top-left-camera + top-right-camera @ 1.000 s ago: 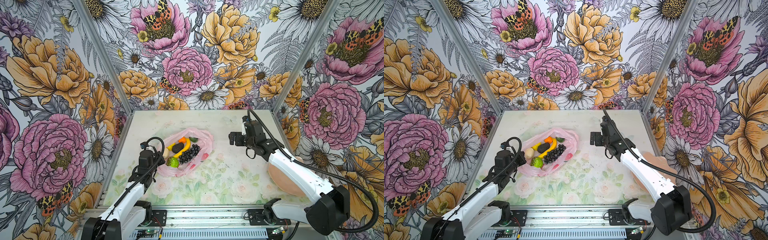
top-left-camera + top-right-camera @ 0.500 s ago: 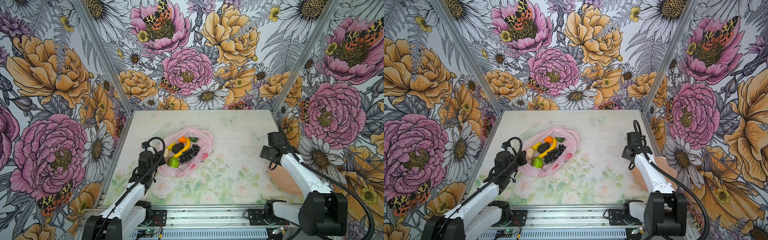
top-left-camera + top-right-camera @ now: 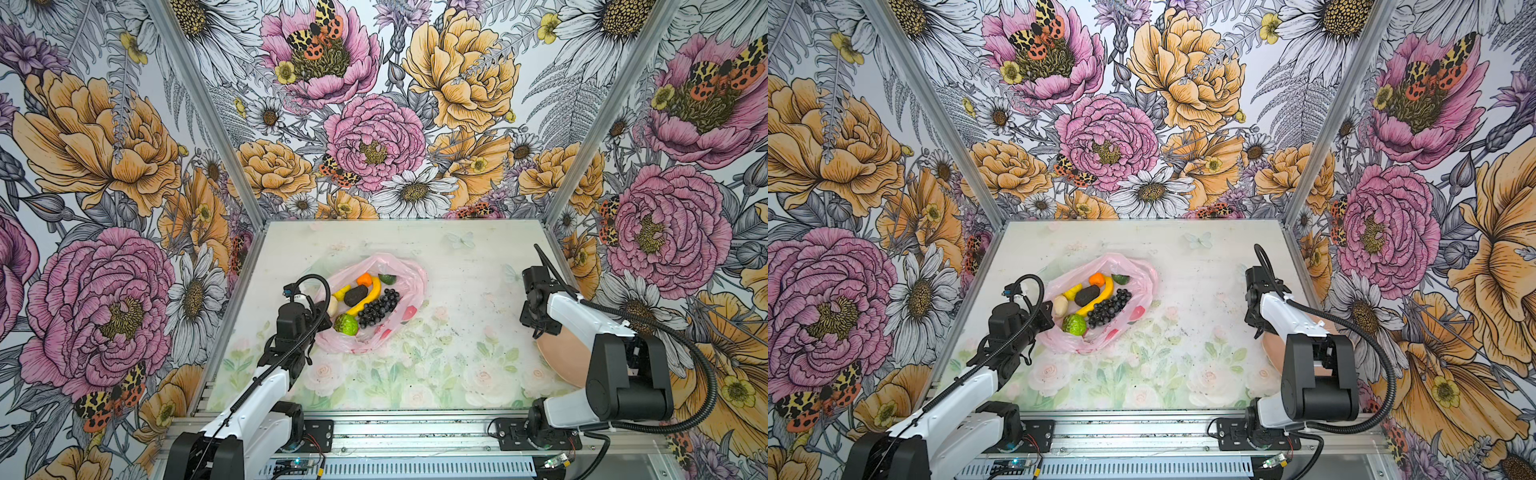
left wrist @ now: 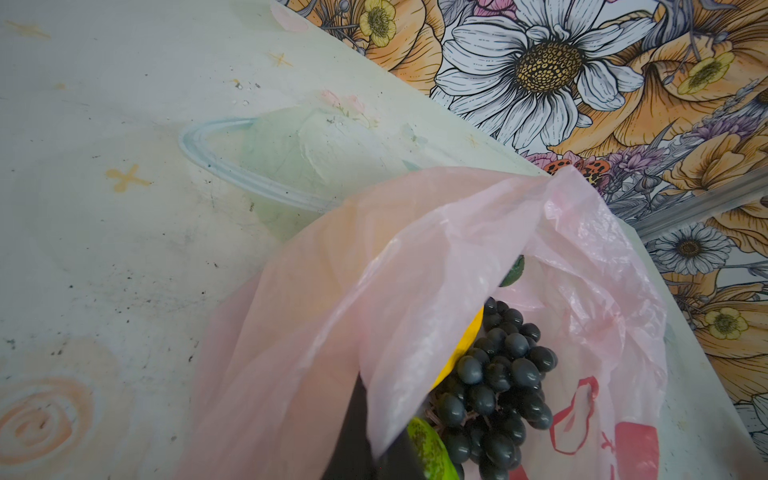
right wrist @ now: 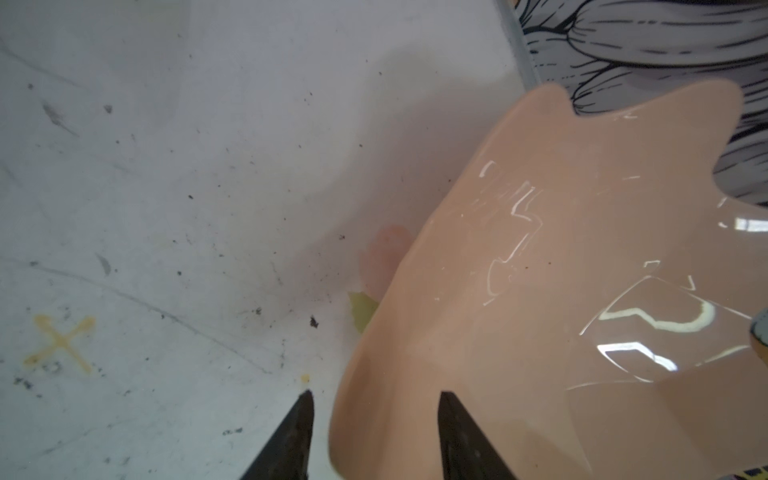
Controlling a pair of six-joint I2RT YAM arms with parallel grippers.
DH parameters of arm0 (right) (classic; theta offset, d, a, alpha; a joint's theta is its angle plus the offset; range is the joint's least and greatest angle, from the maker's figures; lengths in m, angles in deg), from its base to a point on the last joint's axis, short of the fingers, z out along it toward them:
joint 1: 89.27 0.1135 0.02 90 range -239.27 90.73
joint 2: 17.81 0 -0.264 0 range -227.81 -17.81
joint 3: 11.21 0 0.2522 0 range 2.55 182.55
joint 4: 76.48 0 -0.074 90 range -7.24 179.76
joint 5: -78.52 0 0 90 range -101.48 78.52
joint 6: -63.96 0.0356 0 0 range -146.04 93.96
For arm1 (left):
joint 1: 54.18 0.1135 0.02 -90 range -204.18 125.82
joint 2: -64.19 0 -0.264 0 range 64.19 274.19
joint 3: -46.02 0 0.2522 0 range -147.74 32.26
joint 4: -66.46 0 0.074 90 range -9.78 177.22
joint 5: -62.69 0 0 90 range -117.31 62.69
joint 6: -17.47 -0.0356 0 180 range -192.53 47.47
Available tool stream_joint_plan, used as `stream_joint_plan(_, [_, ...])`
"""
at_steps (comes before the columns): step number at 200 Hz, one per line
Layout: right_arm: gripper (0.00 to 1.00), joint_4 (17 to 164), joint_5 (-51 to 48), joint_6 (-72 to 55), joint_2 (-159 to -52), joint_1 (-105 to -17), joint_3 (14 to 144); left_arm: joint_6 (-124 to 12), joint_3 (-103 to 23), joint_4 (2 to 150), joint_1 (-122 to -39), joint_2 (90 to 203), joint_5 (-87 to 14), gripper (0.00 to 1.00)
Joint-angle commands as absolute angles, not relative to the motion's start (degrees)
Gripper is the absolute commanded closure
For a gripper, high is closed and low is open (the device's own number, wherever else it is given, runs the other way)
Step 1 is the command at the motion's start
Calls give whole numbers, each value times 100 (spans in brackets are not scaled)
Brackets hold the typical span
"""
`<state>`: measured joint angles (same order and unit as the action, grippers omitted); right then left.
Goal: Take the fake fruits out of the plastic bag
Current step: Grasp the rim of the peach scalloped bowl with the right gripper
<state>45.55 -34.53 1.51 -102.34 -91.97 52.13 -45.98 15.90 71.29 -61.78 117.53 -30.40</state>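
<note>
In both top views the plastic bag (image 3: 409, 282) lies open with the fake fruits inside it: banana (image 3: 371, 296), grape bunch (image 3: 378, 309), bumpy green citrus (image 3: 345, 324), dark avocado (image 3: 355, 295), orange (image 3: 364, 278), lemon (image 3: 343, 292) and whitish lump (image 3: 332, 305). None lies outside the bag, so the emptying seems not yet begun. The left wrist view shows the left gripper (image 4: 374, 440) clenched on the bag's edge, beside the grapes. The right wrist view shows the right gripper (image 5: 374, 415), well apart from the bag, jaws parted astride the rim of a peach scalloped plate (image 5: 561, 249).
</note>
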Motion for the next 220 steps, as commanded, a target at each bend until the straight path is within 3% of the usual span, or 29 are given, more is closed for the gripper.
stream_joint_plan(1, [57, 4702, -3716, 141, -10421, -9198, 5466, -4674, 1661, 6967, -6129, 11699, -3170, 100])
stream_joint_plan(63, [74, 4697, -3995, -19, -10630, -9001, 5571, -4686, 1663, 6969, -6127, 11673, -3136, 100])
stream_joint_plan(117, [88, 4608, -3564, -100, -10726, -8483, 5640, -4695, 1656, 6968, -6121, 11687, -3110, 100])
stream_joint_plan(220, [91, 4009, -3141, 565, -10595, -6058, 6108, -4703, 1670, 6972, -6118, 11679, -3051, 100])
